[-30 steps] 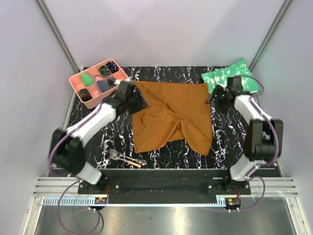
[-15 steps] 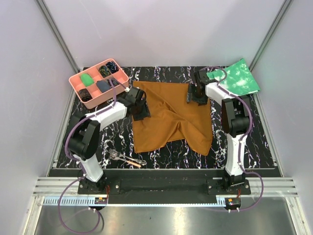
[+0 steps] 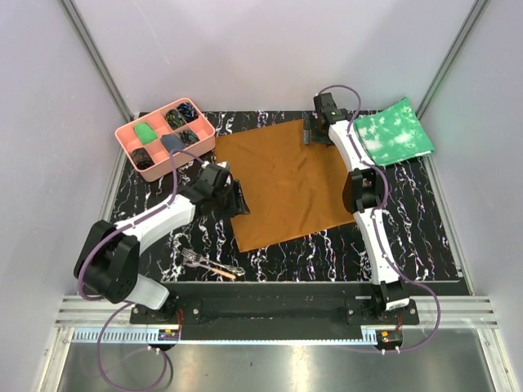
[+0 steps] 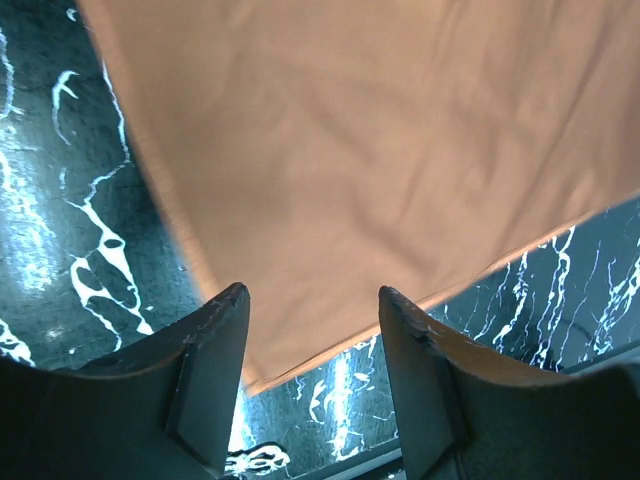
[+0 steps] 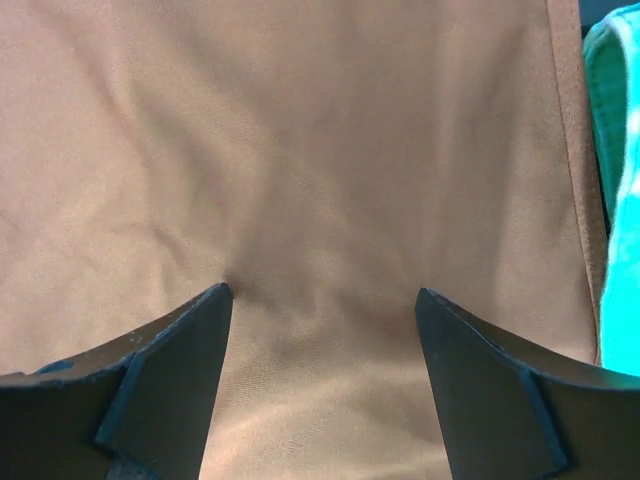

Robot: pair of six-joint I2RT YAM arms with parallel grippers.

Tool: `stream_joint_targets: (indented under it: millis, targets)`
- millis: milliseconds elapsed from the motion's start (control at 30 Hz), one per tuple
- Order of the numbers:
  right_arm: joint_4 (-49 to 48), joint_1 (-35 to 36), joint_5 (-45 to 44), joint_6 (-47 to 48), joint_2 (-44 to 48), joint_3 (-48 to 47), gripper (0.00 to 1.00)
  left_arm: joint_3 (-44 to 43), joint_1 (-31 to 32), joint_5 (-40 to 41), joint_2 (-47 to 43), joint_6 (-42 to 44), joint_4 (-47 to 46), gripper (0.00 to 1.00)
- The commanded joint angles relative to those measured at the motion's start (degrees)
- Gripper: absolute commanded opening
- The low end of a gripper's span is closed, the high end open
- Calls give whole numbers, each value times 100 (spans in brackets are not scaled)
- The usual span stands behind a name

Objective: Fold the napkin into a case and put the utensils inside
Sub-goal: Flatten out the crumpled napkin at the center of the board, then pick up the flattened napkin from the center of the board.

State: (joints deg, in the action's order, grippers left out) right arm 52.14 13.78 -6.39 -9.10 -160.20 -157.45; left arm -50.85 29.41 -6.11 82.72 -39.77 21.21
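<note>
The rust-brown napkin (image 3: pixel 288 181) lies spread almost flat on the black marbled table, turned slightly askew. My left gripper (image 3: pixel 239 200) stands open at the napkin's left edge. In the left wrist view, the cloth's hem (image 4: pixel 330 345) runs between its fingers. My right gripper (image 3: pixel 307 131) is open at the far corner, its fingertips (image 5: pixel 215 300) pressing on the cloth (image 5: pixel 320 150), which puckers slightly. The utensils (image 3: pixel 211 265), a small fork and a slim orange-ended piece, lie near the front edge, left of centre. No case is in view.
A pink compartment tray (image 3: pixel 124 139) with small items sits at the back left. A green mottled cloth (image 3: pixel 394 135) lies at the back right, just beyond the right gripper; its edge (image 5: pixel 620 150) shows in the right wrist view.
The napkin has gone from wrinkled and bunched to spread flat and turned. The right gripper moved to the far corner; the left gripper slid toward the near left.
</note>
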Motion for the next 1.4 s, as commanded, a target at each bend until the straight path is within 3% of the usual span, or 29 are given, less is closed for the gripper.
stream_joint_targets:
  millis: [0, 100, 267, 367, 500, 633, 700, 800, 933, 1100, 1233, 1367]
  targets:
    - [773, 11, 78, 155, -22, -447, 84, -135, 91, -154, 174, -57, -258, 57]
    - [228, 19, -107, -47, 1234, 1411, 88, -276, 91, -13, 464, -171, -161, 56]
    - [77, 11, -722, -513, 3072, 2919, 100, -364, 275, 592, 394, -636, 163, 58]
    - [-62, 11, -1047, -838, 4038, 4052, 100, -548, 548, 1076, 394, -839, 708, 57]
    - [-669, -181, -1549, -1277, 5418, 6482, 100, -514, 1197, 1989, -35, -1059, 1218, 57]
    - [-1188, -970, -821, -1813, 6709, 8157, 98, -146, 1339, 2499, -606, -1533, 1569, 57]
    - [-1355, -1271, -575, -1928, 6975, 8885, 89, -66, 1340, 2815, -992, -1674, 1788, 57]
    - [-1355, -1536, -573, -1990, 7266, 9545, 78, 14, 1331, 3394, -1467, -1823, 2096, 60]
    - [-1329, -1563, -696, -2279, 7599, 10215, 73, -179, 1287, 3705, -1803, -1894, 2387, 77]
    - [-1443, -1580, -653, -2465, 7916, 10778, 67, -312, 1190, 3196, -1873, -1903, 2493, 75]
    - [-1496, -1580, -653, -2526, 7899, 10902, 52, -303, 1199, 3063, -1794, -1903, 2476, 69]
    - [-1724, -1589, -644, -2438, 7776, 10911, 51, -224, 1207, 2940, -1715, -1929, 2432, 66]
